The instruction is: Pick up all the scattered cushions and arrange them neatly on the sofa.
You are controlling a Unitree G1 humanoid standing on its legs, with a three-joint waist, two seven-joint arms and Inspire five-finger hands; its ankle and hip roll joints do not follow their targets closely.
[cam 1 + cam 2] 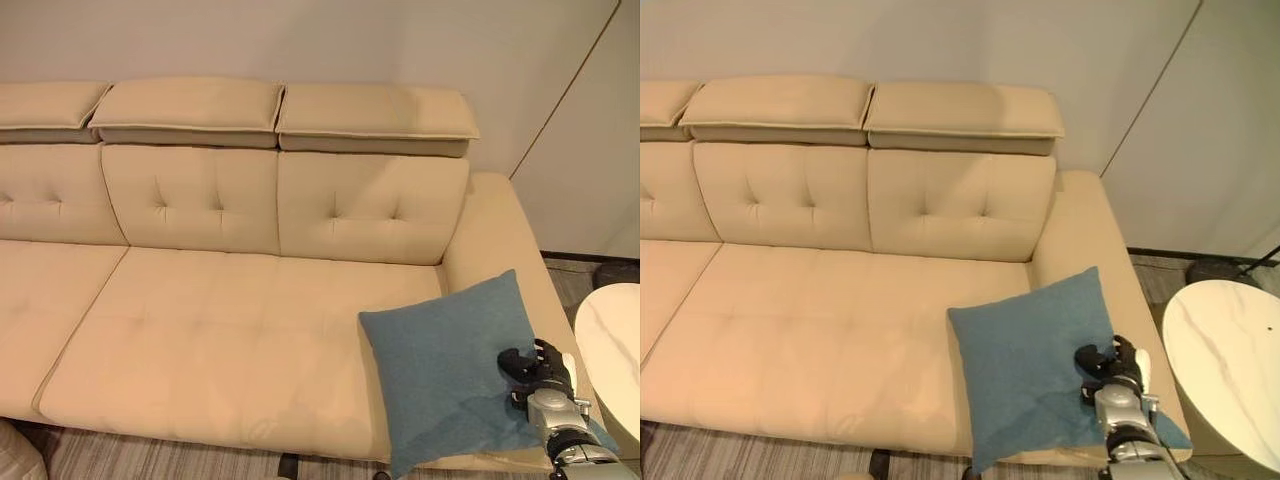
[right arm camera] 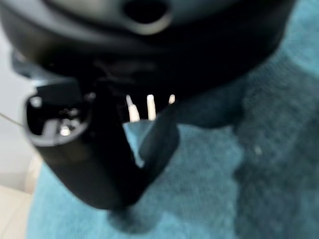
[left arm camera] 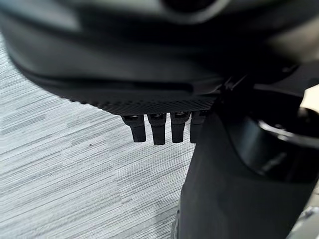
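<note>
Blue cushion (image 1: 448,365) lies on the right end of the beige sofa (image 1: 210,330), on the seat just beside the right armrest (image 1: 500,235), turned corner-up like a diamond, its lower corner overhanging the seat's front edge. Right hand (image 1: 535,370) sits on the cushion's right corner, fingers spread over the fabric; in the right wrist view the blue cloth lies directly under and past the hand (image 2: 149,134), with thumb and fingers still spread open, so no grasp on the cushion yet. Left hand (image 3: 159,127) hangs over the grey striped floor (image 3: 75,169), its fingers pointing down, straight and relaxed, holding nothing. A round white marble-look tabletop (image 1: 1230,360) stands just beside the sofa's right armrest, near the cushion but apart from it.
</note>
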